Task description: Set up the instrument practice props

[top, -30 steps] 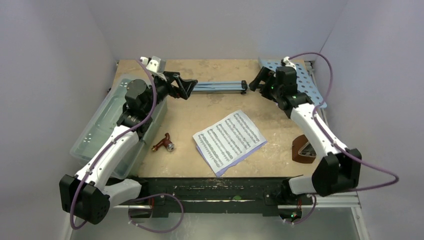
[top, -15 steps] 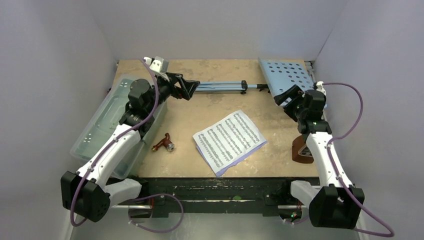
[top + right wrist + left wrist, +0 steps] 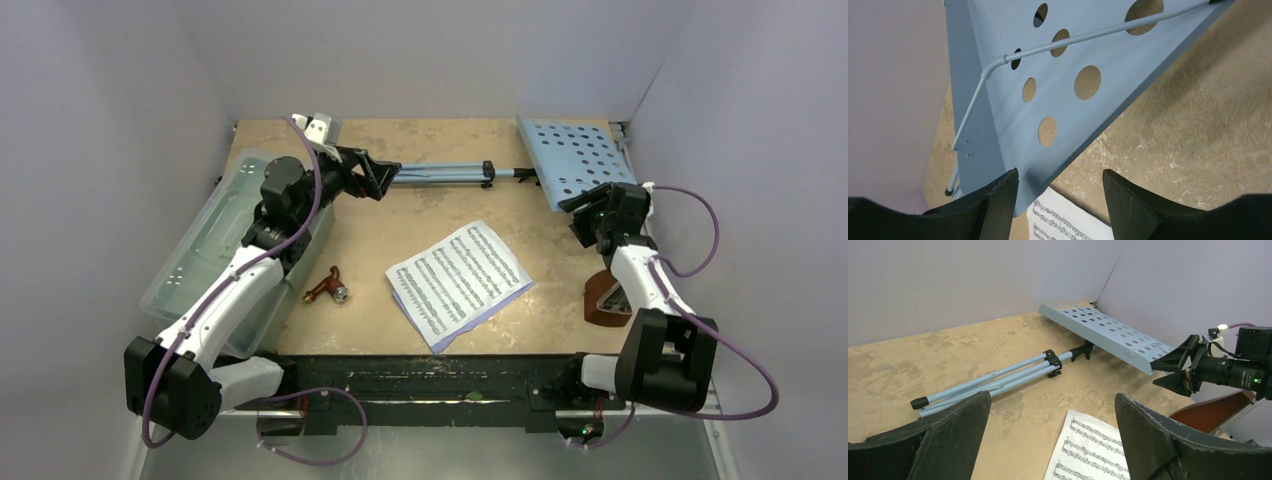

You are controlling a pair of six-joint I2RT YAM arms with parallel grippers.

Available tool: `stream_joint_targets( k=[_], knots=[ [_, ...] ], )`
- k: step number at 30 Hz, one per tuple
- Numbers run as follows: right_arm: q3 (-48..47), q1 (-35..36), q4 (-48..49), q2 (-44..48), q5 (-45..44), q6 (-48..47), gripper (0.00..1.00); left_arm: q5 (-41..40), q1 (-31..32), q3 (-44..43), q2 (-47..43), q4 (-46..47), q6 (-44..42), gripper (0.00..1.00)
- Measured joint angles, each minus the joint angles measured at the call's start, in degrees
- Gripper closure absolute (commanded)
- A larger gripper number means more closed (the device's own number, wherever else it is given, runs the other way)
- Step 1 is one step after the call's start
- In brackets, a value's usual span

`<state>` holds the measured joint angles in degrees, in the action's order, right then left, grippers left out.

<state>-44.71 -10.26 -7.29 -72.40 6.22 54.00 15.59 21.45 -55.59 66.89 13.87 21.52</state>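
The light-blue music stand lies flat at the back of the table, with its legs [image 3: 440, 172] folded together and its perforated desk [image 3: 580, 158] at the back right. My left gripper [image 3: 378, 178] is open and empty beside the leg ends; its wrist view shows the legs [image 3: 998, 382] ahead of the gripper [image 3: 1053, 440]. My right gripper [image 3: 580, 213] is open at the desk's near corner, with the desk [image 3: 1048, 90] just in front of the gripper [image 3: 1060, 200]. The sheet-music pages [image 3: 460, 280] lie mid-table. The brown metronome [image 3: 606, 300] sits at the right edge.
A large clear lidded box [image 3: 215, 245] lies along the left edge under my left arm. A small reddish-brown piece with a metal end [image 3: 328, 288] lies left of the pages. Walls close in the back and both sides.
My right arm has drawn back from the stand's pole joint to the desk's near left corner, uncovering the desk. My left gripper has barely moved.
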Motion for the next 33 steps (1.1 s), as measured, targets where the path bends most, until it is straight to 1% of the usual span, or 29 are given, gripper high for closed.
stream_joint_targets(
  k=[1, 3, 6, 7, 10, 15, 19, 24, 33],
  knots=[
    [0.3, -0.2, 0.8, -0.8, 0.1, 0.5, 0.36, 0.0, 0.0, 0.0, 0.1, 0.0, 0.0, 0.07],
    [0.6, -0.4, 2.5, -2.3, 0.7, 1.2, 0.42, 0.0, 0.0, 0.0, 0.3, 0.0, 0.0, 0.07],
    [0.7, -0.6, 6.1, -4.8, 1.5, 2.4, 0.52, 0.0, 0.0, 0.0, 0.6, 0.0, 0.3, 0.07],
    [0.7, -0.6, 7.3, -5.5, 1.9, 2.9, 0.54, 0.0, 0.0, 0.0, 0.7, 0.0, 0.3, 0.07],
    [0.9, -0.7, 10.7, -7.2, 3.0, 4.3, 0.55, 0.1, 0.0, -0.1, 0.9, 0.0, 0.5, 0.08],
    [2.5, -0.9, 17.0, -8.8, 4.0, 6.9, 0.53, 0.2, 0.0, -0.2, 1.6, 0.0, 0.5, 0.09],
    [3.4, -0.9, 20.9, -10.1, 4.7, 8.6, 0.53, 0.6, 0.0, -0.2, 1.9, 0.0, 0.8, 0.1],
    [5.6, -0.9, 26.3, -10.8, 5.1, 11.0, 0.59, 0.8, 0.0, -0.2, 2.1, 0.0, 1.8, 0.1],
    [8.9, -0.8, 34.3, -11.1, 3.5, 16.2, 0.65, 1.4, 0.0, -0.2, 2.8, 0.1, 2.6, 0.12]
  ],
)
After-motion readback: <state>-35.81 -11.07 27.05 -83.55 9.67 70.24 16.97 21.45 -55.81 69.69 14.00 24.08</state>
